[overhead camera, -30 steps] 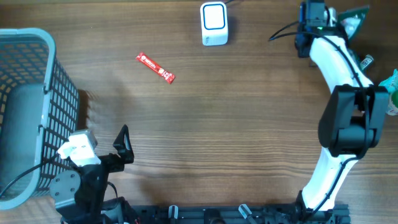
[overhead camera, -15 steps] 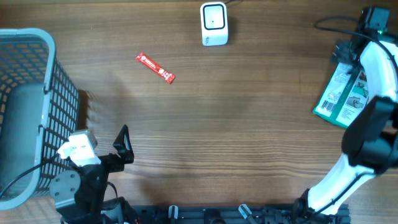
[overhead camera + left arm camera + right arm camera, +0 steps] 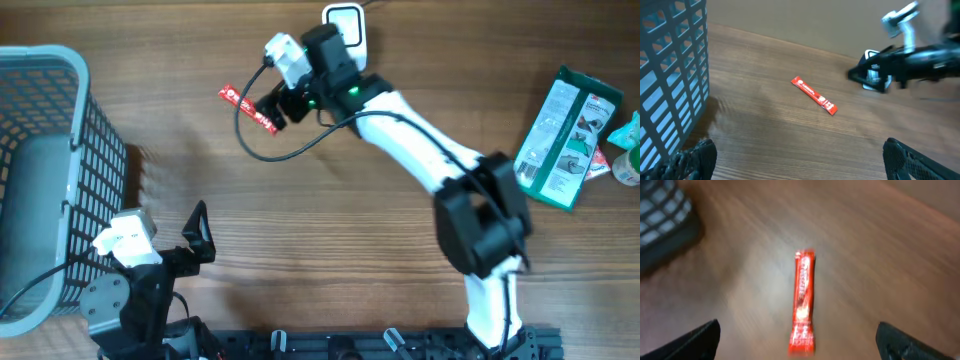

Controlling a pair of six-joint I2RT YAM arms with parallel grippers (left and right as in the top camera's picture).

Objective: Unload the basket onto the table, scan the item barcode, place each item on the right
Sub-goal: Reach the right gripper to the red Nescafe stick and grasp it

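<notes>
The item, a slim red snack packet (image 3: 233,97), lies flat on the wooden table at the back left. My right gripper (image 3: 272,108) hovers over its right end, open, and holds nothing. In the right wrist view the packet (image 3: 803,302) lies lengthwise between the spread fingers (image 3: 695,342), with the gripper (image 3: 798,326) above it; the picture is blurred. The white barcode scanner (image 3: 345,20) stands at the back, partly behind the right arm. My left gripper (image 3: 200,238) rests open near the front left. Its wrist view shows the packet (image 3: 814,95) ahead and the left gripper (image 3: 797,150) with nothing in it.
A grey mesh basket (image 3: 40,70) fills the left edge, close to the left arm (image 3: 670,75). A green box (image 3: 565,140) lies at the right edge beside a teal item (image 3: 628,150). The right arm's black cable loops over the table near the packet.
My right arm has swung from the far right across to the red packet. Its jaws have opened, and the green box now lies on the table at the right. The left arm has not moved.
</notes>
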